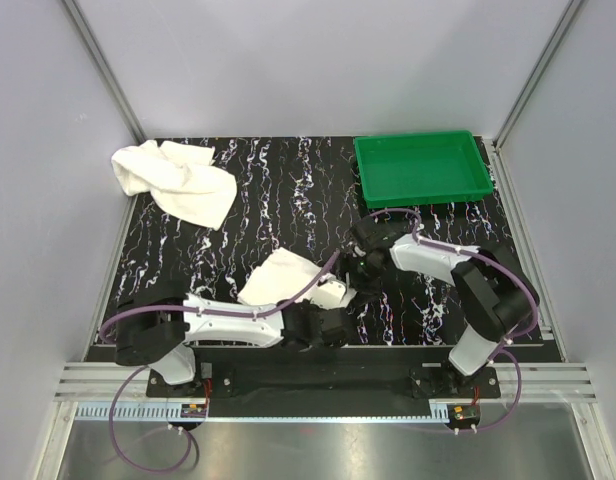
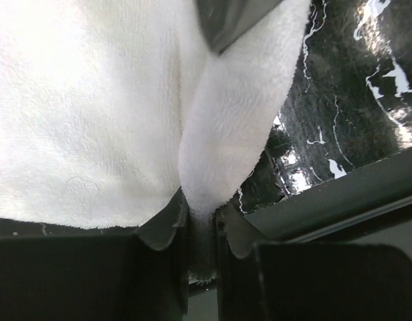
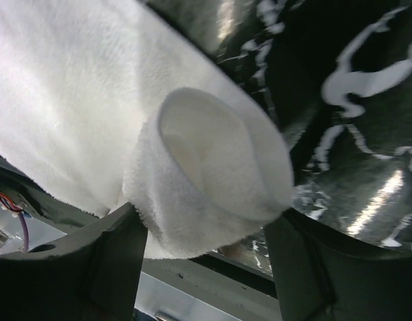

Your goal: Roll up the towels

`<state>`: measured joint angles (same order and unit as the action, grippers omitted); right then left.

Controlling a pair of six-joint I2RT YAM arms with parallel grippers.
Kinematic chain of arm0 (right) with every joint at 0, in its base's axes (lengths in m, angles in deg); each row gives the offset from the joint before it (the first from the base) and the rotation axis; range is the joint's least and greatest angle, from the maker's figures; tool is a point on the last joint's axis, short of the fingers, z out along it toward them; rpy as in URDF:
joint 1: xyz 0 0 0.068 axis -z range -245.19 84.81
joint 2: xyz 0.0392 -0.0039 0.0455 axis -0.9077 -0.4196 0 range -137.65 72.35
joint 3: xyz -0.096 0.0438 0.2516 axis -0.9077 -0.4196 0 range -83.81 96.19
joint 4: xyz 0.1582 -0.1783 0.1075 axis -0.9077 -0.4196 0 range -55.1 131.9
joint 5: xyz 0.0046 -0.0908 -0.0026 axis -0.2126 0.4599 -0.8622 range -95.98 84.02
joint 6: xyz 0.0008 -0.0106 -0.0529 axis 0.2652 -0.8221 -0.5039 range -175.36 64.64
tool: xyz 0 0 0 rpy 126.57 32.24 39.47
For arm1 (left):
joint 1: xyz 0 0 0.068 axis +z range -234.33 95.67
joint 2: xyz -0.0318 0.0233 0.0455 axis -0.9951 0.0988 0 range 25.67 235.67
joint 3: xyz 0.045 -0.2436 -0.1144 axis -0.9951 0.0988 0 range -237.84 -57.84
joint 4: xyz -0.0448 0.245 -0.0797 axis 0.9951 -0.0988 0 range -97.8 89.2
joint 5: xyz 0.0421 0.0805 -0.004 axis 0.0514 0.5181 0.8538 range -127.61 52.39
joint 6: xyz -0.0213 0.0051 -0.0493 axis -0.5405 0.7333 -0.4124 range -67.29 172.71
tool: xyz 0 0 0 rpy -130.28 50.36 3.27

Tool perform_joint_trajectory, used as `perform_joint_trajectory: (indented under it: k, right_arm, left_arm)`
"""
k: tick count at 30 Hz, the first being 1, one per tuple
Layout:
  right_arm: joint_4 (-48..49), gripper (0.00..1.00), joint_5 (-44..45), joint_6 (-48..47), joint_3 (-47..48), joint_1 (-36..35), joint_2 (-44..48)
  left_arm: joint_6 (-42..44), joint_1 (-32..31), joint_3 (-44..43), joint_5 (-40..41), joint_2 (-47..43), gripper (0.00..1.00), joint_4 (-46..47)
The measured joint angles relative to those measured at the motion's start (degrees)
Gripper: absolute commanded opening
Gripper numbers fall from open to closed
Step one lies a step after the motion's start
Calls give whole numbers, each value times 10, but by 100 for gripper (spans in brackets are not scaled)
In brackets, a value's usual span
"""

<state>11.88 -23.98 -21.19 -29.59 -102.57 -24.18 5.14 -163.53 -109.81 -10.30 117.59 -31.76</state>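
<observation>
Left pincer pinches a fold of the smaller towel; right pincer gapes around its rolled end.

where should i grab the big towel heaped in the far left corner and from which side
Probably the large towel's near-right flap: it lies flattest and sticks out toward the near side. Come down from above on that side, jaws across that edge; the rest is a bunched heap with no clean edge.
</observation>
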Motion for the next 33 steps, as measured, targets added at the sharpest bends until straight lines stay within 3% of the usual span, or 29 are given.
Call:
perform_joint_trajectory:
  k: [5,8,13,17,26,33]
  right_arm:
    - [-44,91,25,-21,15,58,6]
    - [-78,96,63,-34,38,85,25]
    - [-101,97,126,-44,92,116,87]
    - [-84,96,125,-47,95,116,149]
    - [72,96,-10,-9,-98,116,297]
    - [200,98,-99,60,-248,114,320]
  left_arm:
    - [-8,26,43,-49,-38,0,62]
    - [-12,41,66,-79,-57,0,90]
    - [-28,63,95,-133,-84,0,123]
    - [-60,87,140,-180,-119,0,173]
    - [-165,160,288,-293,-212,0,337]
    - [-259,211,391,-350,-244,0,467]
